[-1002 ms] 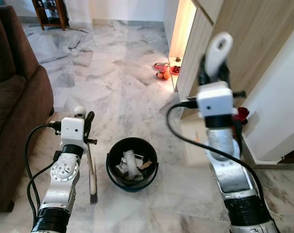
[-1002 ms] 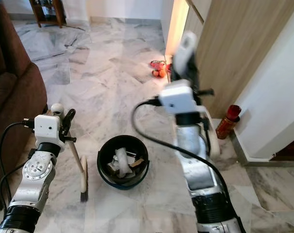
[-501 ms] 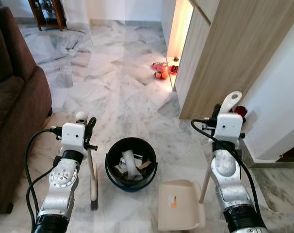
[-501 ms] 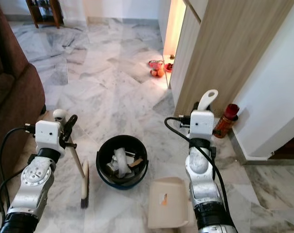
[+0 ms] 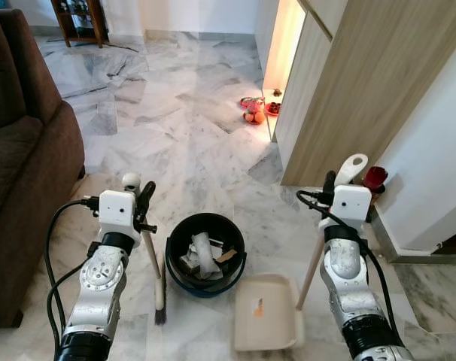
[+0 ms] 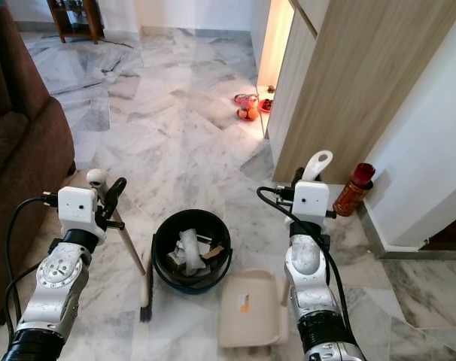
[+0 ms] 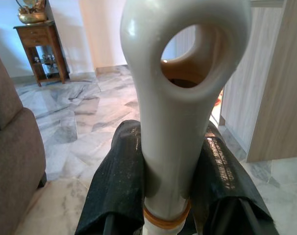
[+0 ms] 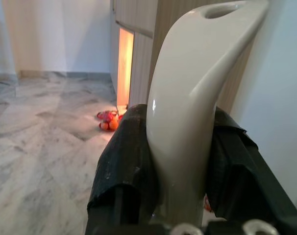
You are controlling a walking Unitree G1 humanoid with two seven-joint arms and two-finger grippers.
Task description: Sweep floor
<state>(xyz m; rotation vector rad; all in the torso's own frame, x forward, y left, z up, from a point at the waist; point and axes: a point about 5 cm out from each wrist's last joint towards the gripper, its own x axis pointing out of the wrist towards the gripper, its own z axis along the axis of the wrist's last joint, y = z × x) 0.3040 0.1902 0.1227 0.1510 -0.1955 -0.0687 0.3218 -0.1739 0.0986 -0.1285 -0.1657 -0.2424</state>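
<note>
Far left: brown sofa [image 5: 21,165], well clear of the work. Left gripper [image 7: 170,191] clamped on the broom [image 5: 154,265] handle just under its looped top, black fingers [image 7: 114,196] pressed to either side (wrist view confirms). Broom slanted, bristle head down on the marble floor [image 5: 183,128] just beside the left wall of the black bucket [image 5: 205,253]. Bucket already loaded with crumpled paper and scraps. Right of bucket: beige dustpan [image 5: 266,312] flat on the floor, near the bucket but apart from it, small orange sticker on its tray. Right gripper [image 8: 180,176] closed around the dustpan handle near its curved hooked top. Further right: red bottle [image 5: 374,179] at the base of the wood panel [image 5: 348,90]. Small red-orange objects [image 5: 252,110] near the lit gap, too small to identify.

Risks, as judgement: broom head so close to bucket that a sideways stroke could knock or tip it and spill the scraps; dustpan tilting on lift could drop the orange bit back on the floor; dustpan handle swinging right could clip the bottle.

Versus a second ago: right arm then raised high with the pan off the floor, now lowered and pan grounded. Broom head shifted closer to bucket.
</note>
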